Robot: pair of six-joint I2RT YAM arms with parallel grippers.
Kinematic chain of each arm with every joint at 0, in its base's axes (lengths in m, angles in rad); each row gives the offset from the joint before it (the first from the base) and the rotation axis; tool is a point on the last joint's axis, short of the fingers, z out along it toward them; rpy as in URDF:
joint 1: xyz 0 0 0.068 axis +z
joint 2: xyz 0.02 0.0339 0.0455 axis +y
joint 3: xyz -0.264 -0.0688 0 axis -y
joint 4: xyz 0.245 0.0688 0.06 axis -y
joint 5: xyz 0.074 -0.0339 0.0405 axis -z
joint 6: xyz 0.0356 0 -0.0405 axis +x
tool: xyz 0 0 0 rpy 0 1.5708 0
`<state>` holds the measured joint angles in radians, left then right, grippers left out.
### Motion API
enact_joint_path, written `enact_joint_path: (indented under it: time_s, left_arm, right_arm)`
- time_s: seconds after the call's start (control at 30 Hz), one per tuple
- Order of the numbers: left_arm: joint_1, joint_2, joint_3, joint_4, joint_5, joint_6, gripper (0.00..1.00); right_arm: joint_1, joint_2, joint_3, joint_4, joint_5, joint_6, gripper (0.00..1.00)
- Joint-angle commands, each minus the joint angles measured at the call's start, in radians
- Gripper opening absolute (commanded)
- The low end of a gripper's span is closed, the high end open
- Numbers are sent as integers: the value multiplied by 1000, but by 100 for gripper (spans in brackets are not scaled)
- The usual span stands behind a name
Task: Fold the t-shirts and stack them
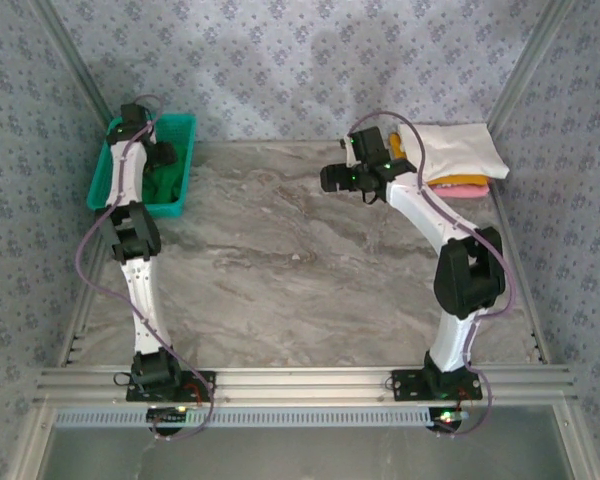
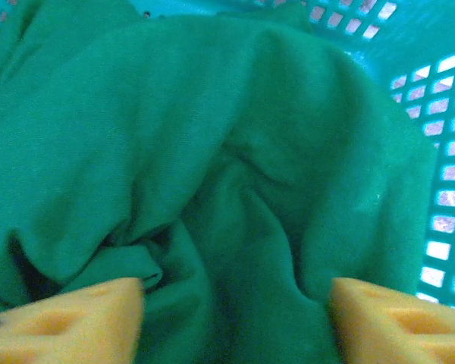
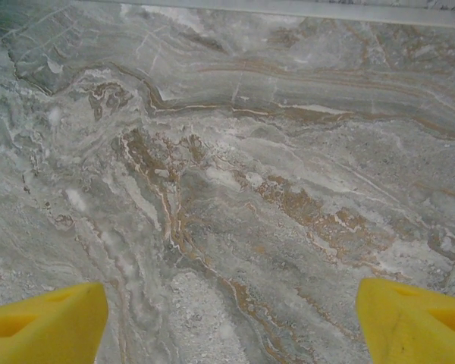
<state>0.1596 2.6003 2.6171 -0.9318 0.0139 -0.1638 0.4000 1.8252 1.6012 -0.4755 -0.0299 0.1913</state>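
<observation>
My left end effector (image 2: 235, 307) sits in the teal basket (image 2: 447, 152), jaws apart over the crumpled green t-shirt (image 2: 212, 136) lying inside it. My right end effector (image 3: 231, 311) hangs open above the counter (image 3: 250, 152) well right of the basket, with the folded t-shirts (image 1: 462, 152) farther right.

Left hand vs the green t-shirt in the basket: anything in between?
Nothing visible. The left hand is down inside the teal basket, fingers apart, directly over the bunched green t-shirt. The basket wall is off to the side, not in the path.
</observation>
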Motion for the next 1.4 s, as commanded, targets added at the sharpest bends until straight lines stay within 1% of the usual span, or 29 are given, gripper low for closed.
enact_joint_path:
  time_s: [0.0, 0.07, 0.17, 0.23, 0.4, 0.57, 0.63, 0.7, 0.77, 0.8, 0.83, 0.87, 0.97, 1.03, 1.13, 1.2, 1.27, 1.37]
  left_arm:
    - [8, 6, 37, 29, 26, 13, 54]
    - [13, 3, 45, 44, 42, 13, 39]
    - [20, -2, 77, 47, 55, 4, 14]
    - [28, -17, 92, 46, 66, -2, 0]
    - [42, -100, 92, 48, 109, -12, 0]
    - [41, -211, 76, 12, 103, -10, 0]
    - [40, -280, 46, -3, 82, -19, 0]
    - [38, -385, -48, 35, 76, -12, 0]
    - [37, -532, -196, 133, 61, -18, 0]
    - [38, -592, -242, 173, 64, -20, 0]
    - [37, -630, -244, 181, 74, -27, 0]
    - [37, -647, -210, 164, 94, -32, 0]
    - [27, -641, -6, 104, 209, -45, 0]
    - [5, -617, 139, 86, 263, -53, 0]
    - [-53, -594, 330, 74, 277, -79, 0]
    - [-106, -633, 351, 110, 285, -82, 0]
    - [-174, -692, 318, 164, 278, -69, 0]
    - [-314, -788, 248, 236, 229, -10, 0]
  right_arm:
    - [5, -21, -6, -17, 6, -11, 88]
    - [5, -18, 2, -20, -7, -6, 87]
    - [3, -31, -6, -4, -25, 2, 88]
    - [-4, -39, -15, 12, -43, 6, 88]
    - [-27, -45, -1, 9, -60, 20, 88]
    - [-31, -64, -12, 43, -44, 24, 88]
    - [-31, -66, -14, 48, -48, 29, 88]
    - [-31, -64, -12, 52, -51, 30, 88]
    - [-32, -63, -11, 52, -50, 28, 88]
    - [-33, -64, -11, 52, -51, 28, 88]
    - [-34, -64, -9, 52, -53, 27, 88]
    - [-36, -63, -6, 52, -55, 25, 88]
    - [-39, -66, 3, 47, -61, 19, 88]
    - [-44, -67, 6, 44, -61, 17, 88]
    - [-61, -77, 9, 55, -59, 26, 87]
    - [-75, -89, 9, 68, -59, 31, 87]
    - [-90, -103, 9, 81, -60, 33, 86]
    - [-107, -127, 9, 74, -53, 32, 86]
